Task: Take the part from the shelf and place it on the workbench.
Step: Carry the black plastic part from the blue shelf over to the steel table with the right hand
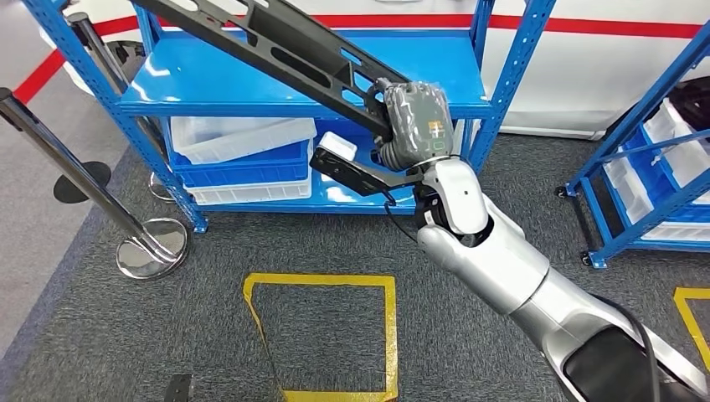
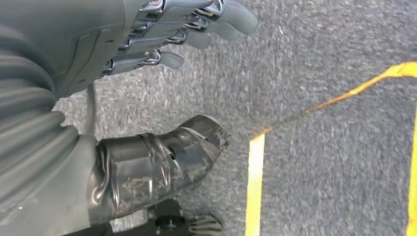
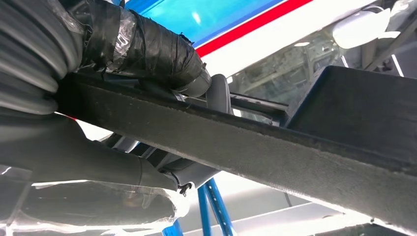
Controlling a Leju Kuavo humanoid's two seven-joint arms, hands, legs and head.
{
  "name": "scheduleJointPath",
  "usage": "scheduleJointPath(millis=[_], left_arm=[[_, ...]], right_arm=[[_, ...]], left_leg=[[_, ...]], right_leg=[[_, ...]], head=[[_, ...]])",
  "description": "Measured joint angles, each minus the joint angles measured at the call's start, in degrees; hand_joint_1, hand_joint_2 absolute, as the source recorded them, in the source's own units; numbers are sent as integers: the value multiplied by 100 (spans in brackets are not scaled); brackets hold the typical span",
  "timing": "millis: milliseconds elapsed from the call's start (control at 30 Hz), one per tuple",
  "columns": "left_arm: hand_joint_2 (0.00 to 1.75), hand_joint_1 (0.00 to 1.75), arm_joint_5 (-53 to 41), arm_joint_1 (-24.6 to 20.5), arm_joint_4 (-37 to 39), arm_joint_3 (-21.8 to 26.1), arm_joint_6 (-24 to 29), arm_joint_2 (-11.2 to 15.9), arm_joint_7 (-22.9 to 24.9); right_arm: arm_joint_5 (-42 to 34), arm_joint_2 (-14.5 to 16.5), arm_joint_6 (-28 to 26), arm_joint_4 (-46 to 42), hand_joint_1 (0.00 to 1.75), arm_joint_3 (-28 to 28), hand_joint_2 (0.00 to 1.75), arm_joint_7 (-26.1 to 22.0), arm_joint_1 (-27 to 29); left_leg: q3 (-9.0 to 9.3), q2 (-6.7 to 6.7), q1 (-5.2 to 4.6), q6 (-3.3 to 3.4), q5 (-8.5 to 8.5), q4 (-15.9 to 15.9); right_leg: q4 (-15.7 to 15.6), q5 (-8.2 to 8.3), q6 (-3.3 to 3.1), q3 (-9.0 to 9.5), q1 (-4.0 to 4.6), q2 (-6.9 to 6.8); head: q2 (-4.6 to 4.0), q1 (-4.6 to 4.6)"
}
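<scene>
Shelf (image 1: 301,84) work looks about half done, judging by the pictures: the long dark part (image 1: 276,50) is off the blue shelf's board and hangs tilted in front of it, one end gripped by the right hand (image 1: 414,121), the other reaching up past the shelf's left post. In the right wrist view the thumb lies over the top of the part (image 3: 275,157) and the fingers wrap from below, so the grip is closed around it. What remains is the carry and the set-down; the workbench is not to be seen, so I cannot tell where it stands from the shelf. The left hand (image 2: 162,34) hangs over the grey carpet (image 2: 344,162), holding nothing, fingers apart and lightly bent. Edges to mind: the part's far end lies close to the shelf's left post and just above the shelf board, and a chrome barrier post (image 1: 75,167) stands just left of the shelf. White and blue bins (image 1: 243,155) sit on the shelf's lower board, below the part. Open room lies in front of the shelf, over the carpet with the yellow taped square (image 1: 322,335); a second blue rack (image 1: 653,159) stands to the shelf's right.
</scene>
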Motion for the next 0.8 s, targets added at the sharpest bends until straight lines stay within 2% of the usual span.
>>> scheduleJointPath(millis=[33, 67, 133, 167, 200, 233, 267, 300, 333, 367, 400, 433, 500, 533, 567, 600, 667, 700, 733, 767, 800], left_arm=[[175, 0, 0, -1, 0, 0, 0, -1, 0], [175, 0, 1, -3, 0, 0, 0, -2, -1], [175, 0, 4, -8, 0, 0, 0, -4, -2], [175, 0, 7, -9, 0, 1, 0, -4, -3], [175, 0, 11, -8, 0, 0, 0, -4, -3], [175, 0, 15, -6, 0, 1, 0, -5, -3], [175, 0, 20, -5, 0, 0, 0, -5, -3], [175, 0, 28, -3, 0, 0, 0, -7, -5], [175, 0, 39, -2, 0, 0, 0, -7, -9], [175, 0, 59, -3, 0, 0, 0, -8, -14], [175, 0, 78, -4, 0, 1, 0, -8, -22], [175, 0, 98, -5, 0, 1, 0, -8, -29], [175, 0, 141, 0, 3, 3, 1, -8, -38], [175, 0, 162, 8, 6, 5, 1, -13, -39], [175, 0, 180, 13, 9, 7, 1, -20, -38], [175, 0, 191, 16, 11, 8, 1, -28, -38], [175, 0, 201, 13, 11, 13, 0, -37, -38], [175, 0, 202, 13, 13, 18, 0, -37, -40], [175, 0, 202, 15, 15, 21, 0, -37, -46], [175, 0, 202, 18, 17, 24, 0, -36, -55], [175, 0, 202, 20, 19, 25, 0, -36, -66]], right_arm=[[1, -10, 2, -2, 175, 0, 175, 0, -1], [2, -21, 3, -2, 175, 0, 175, 0, -1], [7, -33, 3, -1, 175, 0, 175, -1, -1], [8, -34, 3, 1, 175, 0, 175, -1, 2], [9, -34, 3, 2, 175, 0, 175, -2, 6], [9, -34, 3, 4, 175, 0, 175, -3, 9], [9, -34, 3, 5, 175, 0, 175, -4, 9], [10, -34, 2, 5, 175, 0, 175, -9, 7], [11, -34, -1, 5, 175, 0, 175, -21, 0], [14, -29, -4, 3, 175, 0, 175, -42, -8], [17, -24, -9, 3, 175, 1, 175, -74, -16], [20, -13, -16, 8, 175, 1, 175, -109, -20], [9, 24, -36, 41, 175, 4, 175, -179, -20], [-5, 50, -45, 62, 175, 5, 175, -208, -21], [-25, 78, -54, 83, 175, 7, 175, -232, -23], [-49, 107, -62, 99, 175, 8, 175, -250, -27], [-96, 151, -69, 122, 175, 11, 175, -269, -29], [-112, 163, -70, 131, 175, 13, 175, -271, -27], [-119, 168, -69, 136, 175, 14, 175, -265, -21], [-120, 170, -68, 139, 175, 15, 175, -254, -11], [-120, 169, -67, 139, 175, 15, 175, -242, 0]], left_leg=[[-19, 11, 13, 32, 69, -56], [-56, 22, 28, 65, 145, -104], [-172, 33, 31, 102, 257, -125], [-245, 34, 30, 110, 300, -110], [-321, 35, 29, 112, 340, -87], [-396, 35, 30, 107, 377, -60], [-468, 34, 31, 98, 410, -30], [-534, 31, 32, 84, 436, 8], [-597, 27, 28, 65, 458, 49], [-650, 25, 23, 41, 481, 87], [-691, 21, 18, 9, 513, 111], [-721, 18, 14, -24, 551, 118], [-761, 12, 27, -95, 602, 124], [-803, 9, 34, -126, 535, 182], [-865, 6, 41, -154, 383, 325], [-958, 3, 47, -179, 144, 590], [-1155, 3, 50, -213, -341, 1298], [-1205, 4, 51, -220, -470, 1594], [-1170, 4, 51, -218, -470, 1714], [-1033, 4, 50, -208, -369, 1626], [-811, 3, 49, -191, -217, 1351]], right_leg=[[42, -65, 32, -37, 3, 6], [183, -223, 59, -102, 5, 11], [802, -734, 91, -304, -1, 13], [1168, -935, 100, -394, -5, 12], [1436, -1023, 107, -430, -7, 11], [1535, -992, 110, -381, -10, 11], [1413, -870, 109, -227, -13, 11], [1104, -735, 100, 22, -17, 11], [730, -670, 85, 287, -15, 13], [398, -653, 65, 497, -3, 17], [174, -670, 42, 618, 11, 18], [84, -692, 17, 643, 31, 20], [44, -621, -54, 591, 37, 6], [32, -572, -94, 558, 30, -3], [16, -520, -140, 516, 16, -14], [6, -468, -174, 465, 7, -23], [10, -376, -207, 341, 19, -26], [16, -330, -206, 275, 27, -27], [24, -288, -203, 210, 32, -27], [36, -248, -198, 146, 36, -26], [50, -215, -190, 91, 37, -23]], head=[[0, 8], [0, 23], [0, 45], [0, 51], [0, 50], [0, 50], [0, 50], [0, 51], [0, 52], [0, 48], [0, 50], [0, 49], [0, 54], [0, 49], [0, 44], [0, 38], [0, 30], [0, 30], [0, 31], [0, 30], [0, 30]])
